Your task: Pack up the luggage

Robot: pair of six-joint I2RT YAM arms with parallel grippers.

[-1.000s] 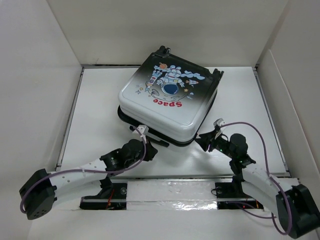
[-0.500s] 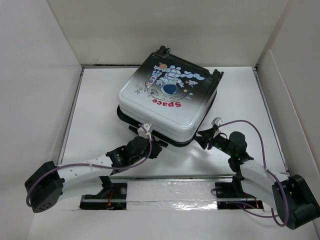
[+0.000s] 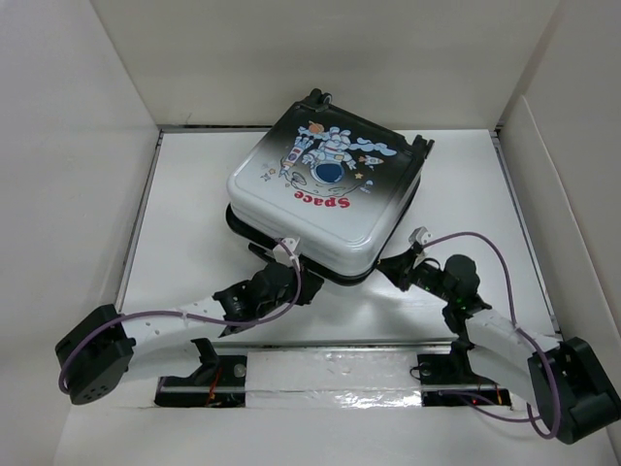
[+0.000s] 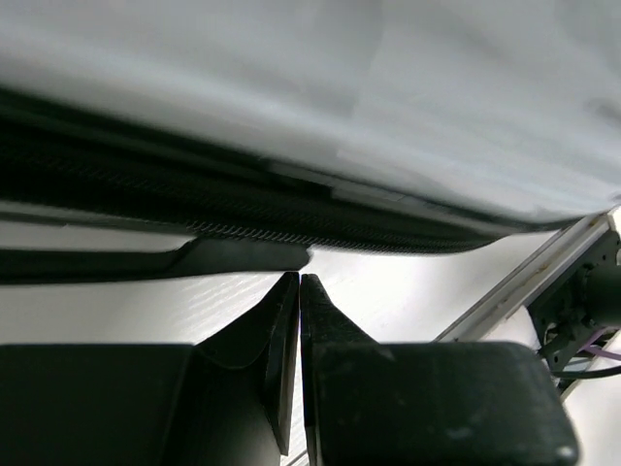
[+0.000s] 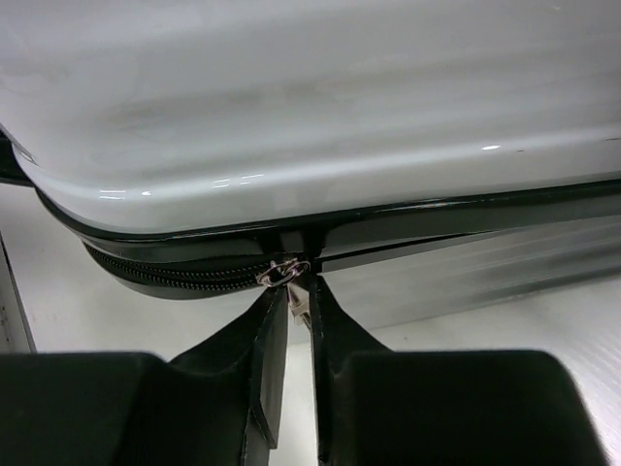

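Observation:
The luggage point(image 3: 325, 189) lies flat in the middle of the table with its lid down and the astronaut and red "Space" print facing up. My right gripper point(image 3: 391, 267) is at its front right edge. In the right wrist view it point(image 5: 299, 291) is closing on the metal zipper pull point(image 5: 298, 294), which hangs from the slider point(image 5: 283, 272) on the black zipper band. My left gripper point(image 3: 309, 289) is at the front corner, low by the table. In the left wrist view it point(image 4: 299, 279) is shut and empty, just under the black zipper band point(image 4: 194, 199). The lining and contents are hidden.
White walls point(image 3: 78, 116) enclose the table on the left, back and right. The luggage's black wheels point(image 3: 320, 97) point to the back wall. A taped strip point(image 3: 330, 374) runs along the near edge between the arm bases.
My left arm has slid right and forward, closer under the luggage's front corner. My right gripper has moved a little left along the front right edge. The luggage has shifted slightly left.

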